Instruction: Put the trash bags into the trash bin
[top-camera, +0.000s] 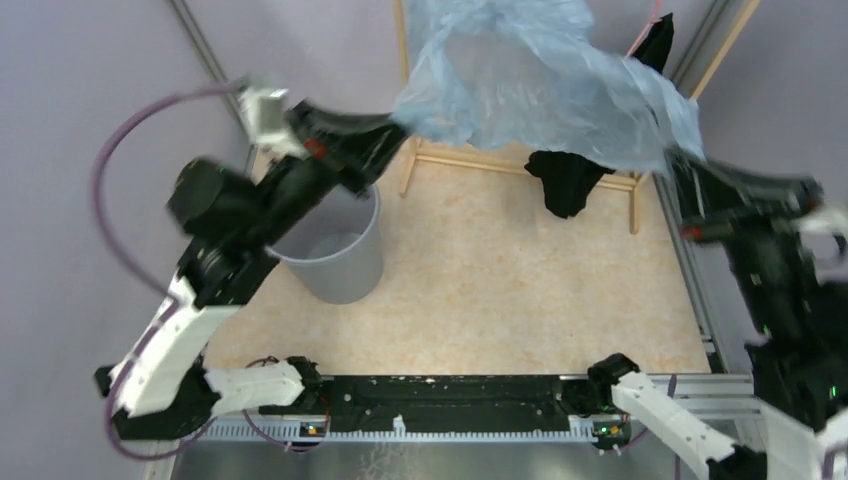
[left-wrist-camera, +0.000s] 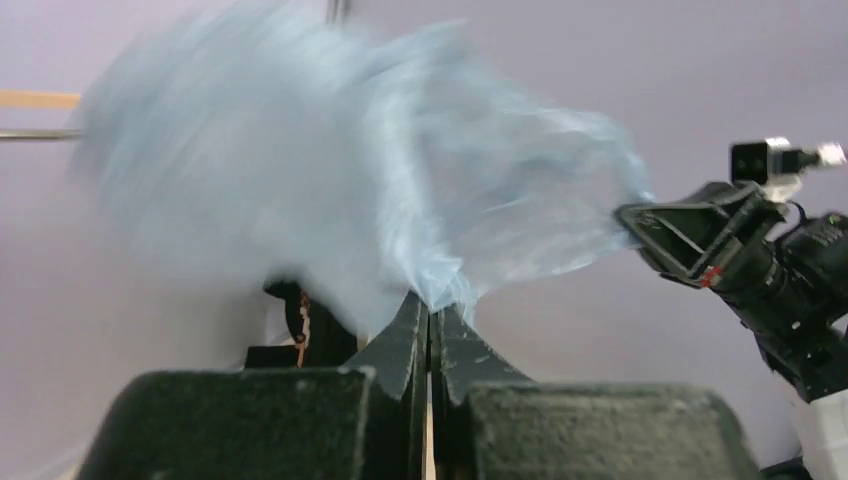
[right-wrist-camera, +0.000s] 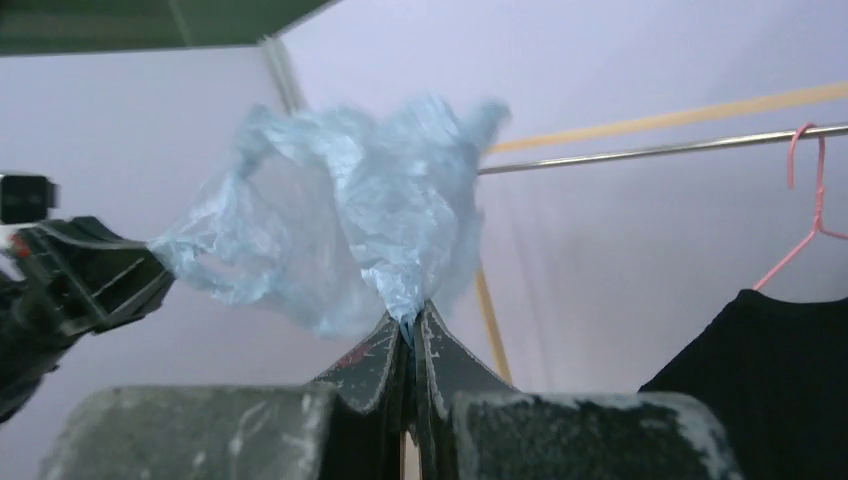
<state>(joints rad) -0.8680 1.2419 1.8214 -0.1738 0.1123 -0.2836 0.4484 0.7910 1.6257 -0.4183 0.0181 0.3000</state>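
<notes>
Top external view shows the thin, crinkly, translucent pale-blue plastic bag (top-camera: 540, 90) held aloft, stretched between the left gripper (top-camera: 395, 122) and the right gripper (top-camera: 672, 160), outside the round grey plastic bin (top-camera: 352, 268), which stands upright on the beige table (top-camera: 500, 290) at the left. Both wrist views show each gripper's 2 fingers closed tight on a pinch of the bag's edge. A black cloth garment (top-camera: 567, 180) hangs behind the bag.

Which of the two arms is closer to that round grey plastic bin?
Left: the left fingers are raised just beyond the round grey plastic bin; the right fingers are far across the table.
</notes>
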